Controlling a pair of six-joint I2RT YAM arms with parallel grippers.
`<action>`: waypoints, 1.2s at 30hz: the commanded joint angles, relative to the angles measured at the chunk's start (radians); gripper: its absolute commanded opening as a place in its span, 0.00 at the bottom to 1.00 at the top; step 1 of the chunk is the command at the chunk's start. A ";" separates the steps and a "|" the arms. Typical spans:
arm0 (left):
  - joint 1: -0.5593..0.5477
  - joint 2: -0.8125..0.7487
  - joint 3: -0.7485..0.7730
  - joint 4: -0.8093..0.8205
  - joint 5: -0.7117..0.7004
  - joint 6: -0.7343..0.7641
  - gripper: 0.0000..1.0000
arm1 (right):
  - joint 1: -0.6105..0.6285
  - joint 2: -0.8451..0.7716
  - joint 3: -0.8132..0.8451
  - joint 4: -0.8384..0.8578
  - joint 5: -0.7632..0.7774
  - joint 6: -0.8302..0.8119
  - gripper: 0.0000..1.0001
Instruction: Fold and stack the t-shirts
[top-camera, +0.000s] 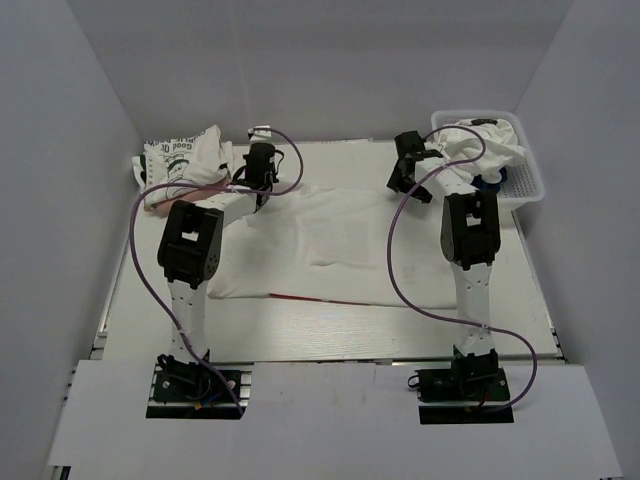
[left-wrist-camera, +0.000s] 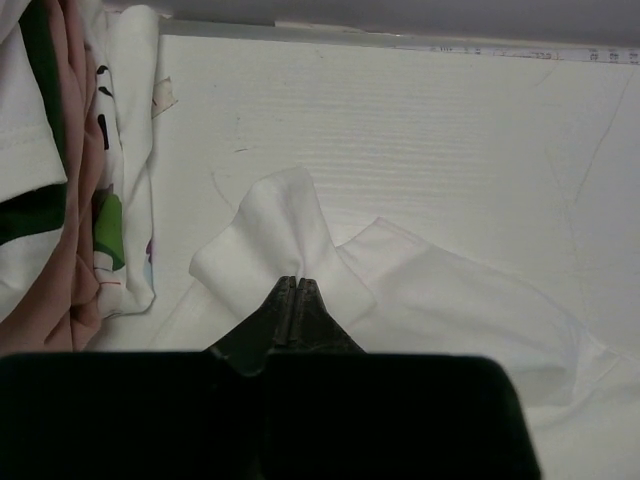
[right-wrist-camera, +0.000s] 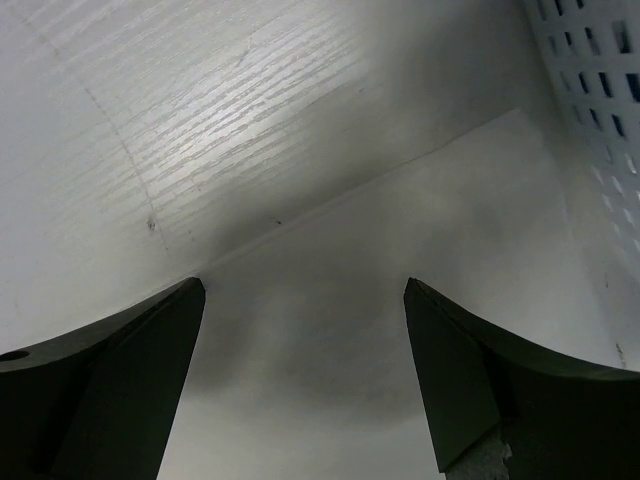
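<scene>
White t-shirt (top-camera: 345, 245), soft and smooth, lies spread flat in the middle of the pale wood-grained surface (top-camera: 300, 340). A stack of shirts (top-camera: 185, 160), white with dark lettering and a pinkish layer, sits at the far left corner, and a perforated plastic basket (top-camera: 525, 190) at the far right holds crumpled white cloth (top-camera: 480, 150). The left pincer (left-wrist-camera: 298, 285) is clamped tight on a raised corner of the spread shirt, while the right pincer (right-wrist-camera: 305, 300) gapes wide, gripping nothing, just beside the basket wall.

A white cloth t-shirt (top-camera: 350, 245) lies spread centrally on the pale wooden table (top-camera: 330, 335); at ten o'clock, a stack of folded t-shirts (top-camera: 185, 160); at two o'clock, a white plastic lattice basket (top-camera: 522, 185) holding crumpled t-shirts (top-camera: 485, 150).
</scene>
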 joint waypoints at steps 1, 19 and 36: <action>-0.011 -0.129 -0.052 0.023 -0.008 -0.019 0.00 | -0.003 0.020 0.047 0.036 0.067 0.051 0.86; -0.011 -0.269 -0.245 0.075 0.052 -0.059 0.00 | -0.006 0.090 0.107 0.095 0.080 0.138 0.88; -0.020 -0.425 -0.399 0.078 0.061 -0.069 0.00 | 0.003 -0.089 -0.123 0.093 0.073 0.129 0.10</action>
